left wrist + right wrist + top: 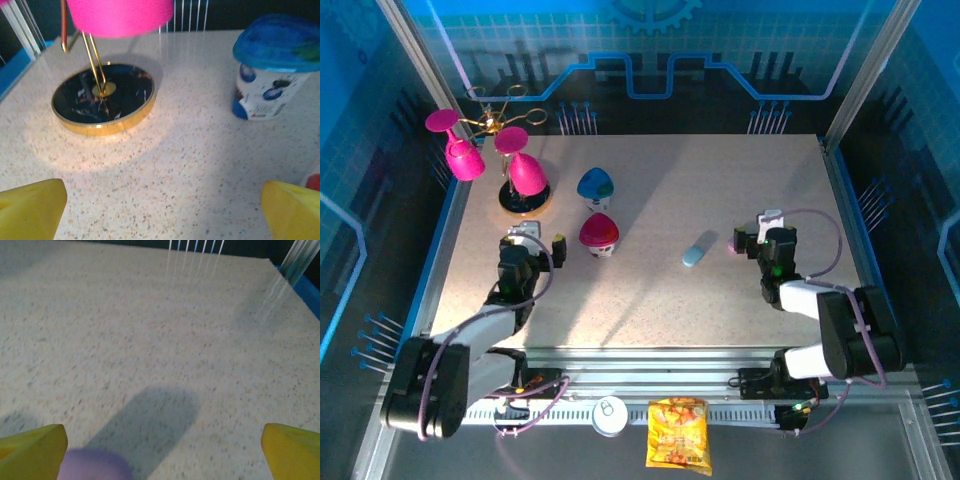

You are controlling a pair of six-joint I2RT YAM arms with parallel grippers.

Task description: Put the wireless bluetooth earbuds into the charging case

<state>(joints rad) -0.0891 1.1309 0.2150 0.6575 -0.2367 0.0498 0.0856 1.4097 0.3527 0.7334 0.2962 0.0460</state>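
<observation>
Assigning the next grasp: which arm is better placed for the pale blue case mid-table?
Right, probably. The right gripper, open, sits just beside the pale blue case, with a lilac piece by its jaws. The left gripper, also open, faces the blue-lidded cup and glass stand, farther away.

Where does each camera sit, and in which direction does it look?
Top external: above and behind, looking down at the table; left arm and right arm show.
Left wrist: low, facing the glass stand and blue-lidded cup; yellow fingertips show.
Right wrist: low, facing across the table past a purple item; yellow fingertips show.
Shared: top and left wrist both show stand and cup.
</observation>
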